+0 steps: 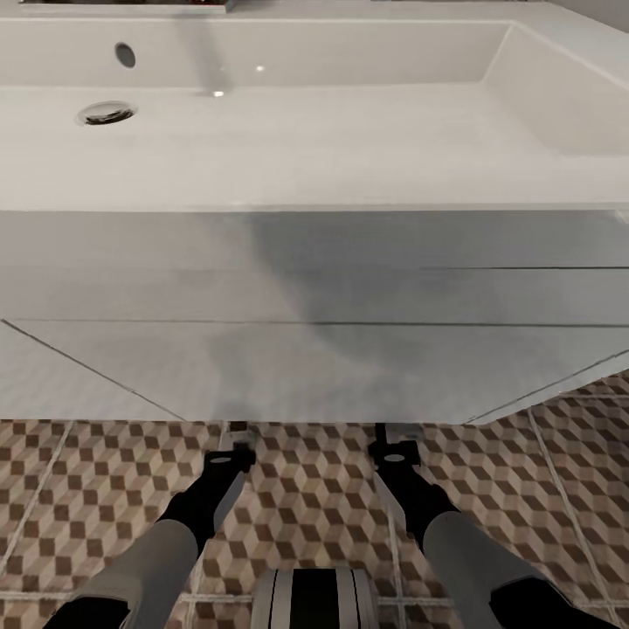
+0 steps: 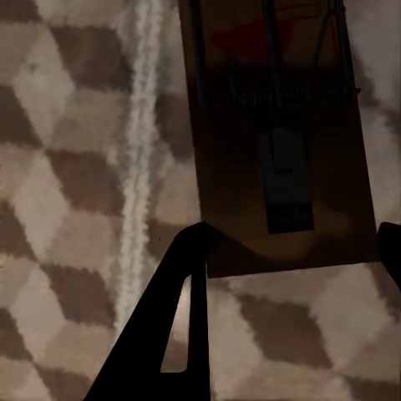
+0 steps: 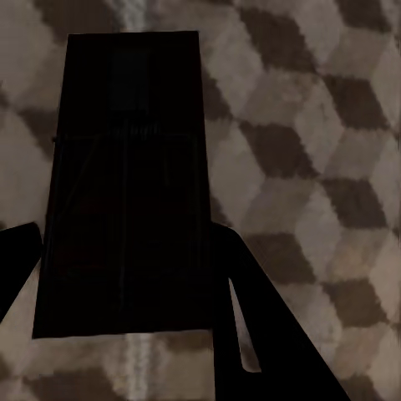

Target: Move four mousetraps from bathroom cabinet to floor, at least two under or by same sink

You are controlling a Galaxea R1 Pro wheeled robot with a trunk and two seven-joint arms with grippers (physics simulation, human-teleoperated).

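In the head view the white sink (image 1: 288, 144) sits on its white vanity (image 1: 314, 358), right in front of me. Both arms reach down to the cube-patterned bathroom floor (image 1: 314, 515) at the vanity's lower edge. My left gripper (image 1: 236, 441) is shut on a brown mousetrap (image 2: 284, 125) with wire parts, which sits between the fingers (image 2: 180, 309) just over the tiles. My right gripper (image 1: 390, 441) is shut on a second mousetrap (image 3: 125, 184), which looks almost black in the vanity's shadow. Whether either trap touches the floor I cannot tell. The cabinet is in view.
The vanity front overhangs both gripper tips in the head view. The basin has a chrome drain (image 1: 107, 113) and an overflow hole (image 1: 125, 55). Pale grout lines (image 2: 138, 167) cross the tiles. My own base (image 1: 314, 598) shows at the bottom edge.
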